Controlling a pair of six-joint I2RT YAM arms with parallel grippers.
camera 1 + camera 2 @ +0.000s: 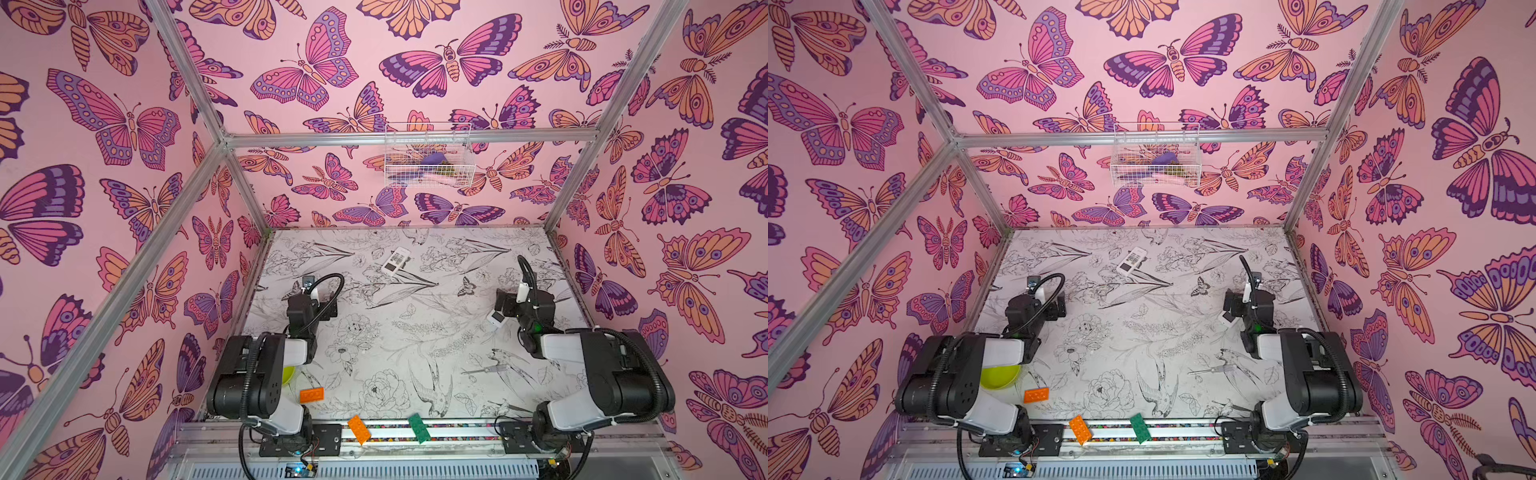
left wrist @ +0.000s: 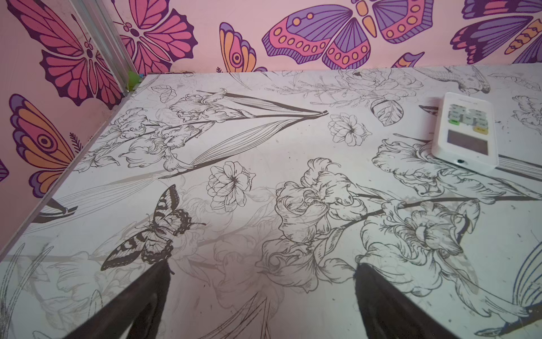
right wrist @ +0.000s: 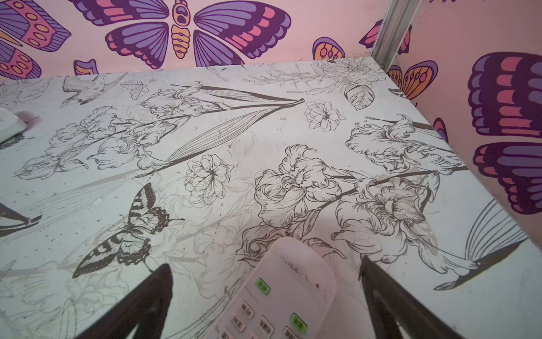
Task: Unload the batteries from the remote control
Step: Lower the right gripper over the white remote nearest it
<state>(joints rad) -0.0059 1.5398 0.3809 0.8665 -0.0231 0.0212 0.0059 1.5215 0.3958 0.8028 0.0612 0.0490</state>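
Far remote (image 1: pixel 395 261) and near remote (image 3: pixel 281 293), both buttons-up, well apart

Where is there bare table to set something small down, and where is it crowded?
Widest bare patch: mid-table, bordered by the far remote, the left gripper, the near remote at the open right gripper, and the grey tool. Both far corners are bare too. Crowded: the near left, with yellow-green bowl and orange brick.
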